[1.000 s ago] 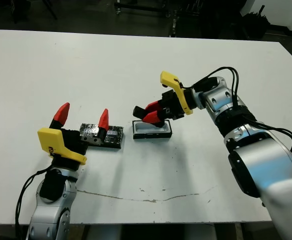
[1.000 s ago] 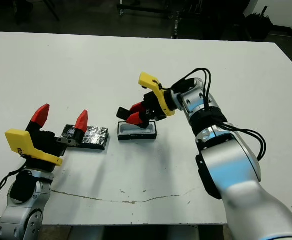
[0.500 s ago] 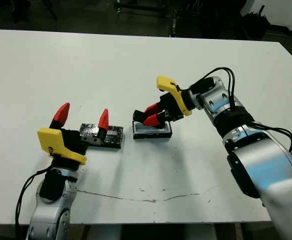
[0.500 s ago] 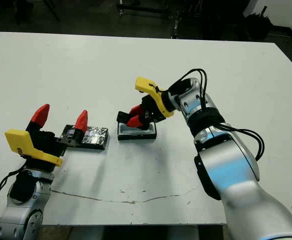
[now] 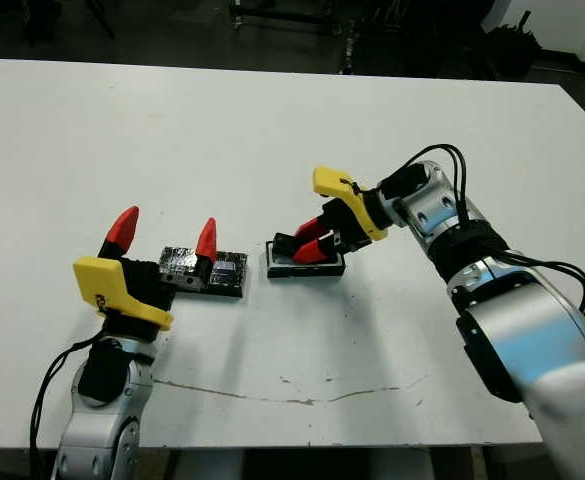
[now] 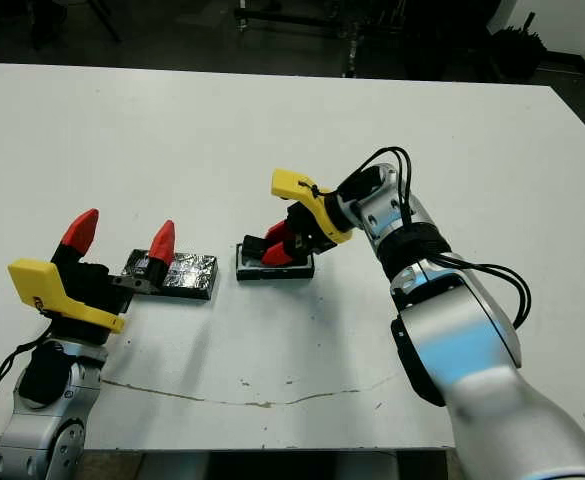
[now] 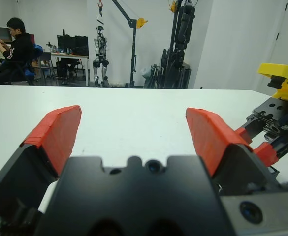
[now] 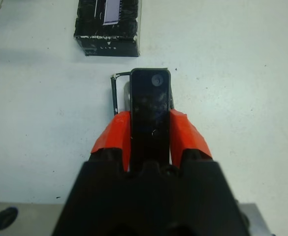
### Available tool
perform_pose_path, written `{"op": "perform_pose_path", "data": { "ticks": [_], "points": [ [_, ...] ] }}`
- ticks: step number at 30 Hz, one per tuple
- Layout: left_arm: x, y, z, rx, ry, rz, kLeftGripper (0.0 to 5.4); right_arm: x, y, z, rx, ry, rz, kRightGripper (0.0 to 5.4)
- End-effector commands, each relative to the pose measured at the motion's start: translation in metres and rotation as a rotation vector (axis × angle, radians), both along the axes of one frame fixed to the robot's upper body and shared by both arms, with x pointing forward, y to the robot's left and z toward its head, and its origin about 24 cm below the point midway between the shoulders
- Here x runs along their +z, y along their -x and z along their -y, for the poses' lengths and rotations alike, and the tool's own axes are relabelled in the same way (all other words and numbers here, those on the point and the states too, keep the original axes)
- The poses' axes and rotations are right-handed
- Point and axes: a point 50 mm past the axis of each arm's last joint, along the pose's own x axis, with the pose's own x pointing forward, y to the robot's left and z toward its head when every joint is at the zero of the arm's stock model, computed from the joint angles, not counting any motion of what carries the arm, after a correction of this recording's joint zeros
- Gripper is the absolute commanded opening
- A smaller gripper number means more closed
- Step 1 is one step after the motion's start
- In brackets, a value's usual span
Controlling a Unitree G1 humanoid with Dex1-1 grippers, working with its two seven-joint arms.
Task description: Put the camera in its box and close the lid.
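Note:
The box [image 5: 317, 271], a black-rimmed tray with white lining, lies at the table's middle. My right gripper [image 5: 301, 243] is shut on the camera [image 8: 150, 105], a slim black bar with a glossy face, and holds it low over the box, lengthwise along it. In the right wrist view the camera covers most of the box and only the box's rim [image 8: 115, 96] shows beside it. Whether the camera touches the lining I cannot tell. The lid [image 5: 228, 274], a black slab with a crinkled silvery top, lies left of the box. My left gripper [image 5: 165, 232] hovers open just above the lid's near left end.
A thin dark scratch [image 5: 302, 395] runs across the table near its front edge. Beyond the table's far edge stand dark stands and equipment [image 7: 179, 44], and a person [image 7: 11, 49] sits far off in the room.
My right gripper has come down and a little toward me with the camera, from above the box to low over it. The left arm and the lid have not moved.

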Motion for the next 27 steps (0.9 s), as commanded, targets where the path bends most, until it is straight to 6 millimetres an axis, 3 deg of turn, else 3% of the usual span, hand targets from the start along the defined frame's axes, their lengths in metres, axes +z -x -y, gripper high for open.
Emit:
{"op": "perform_pose_path", "data": {
  "ticks": [1, 19, 27],
  "points": [
    [-0.003, 0.001, -0.002, -0.003, -0.012, -0.018, 5.4, -0.012, 0.002, 0.015, -0.038, 0.031, -0.026, 1.68],
    [0.0, 0.0, -0.001, 0.005, -0.021, -0.013, 5.4, -0.005, 0.001, 0.032, 0.02, 0.144, 0.009, 1.68],
    [-0.001, 0.0, -0.001, -0.004, -0.012, -0.013, 5.4, 0.0, 0.0, 0.032, 0.079, 0.167, 0.048, 2.8]
  ]
}}
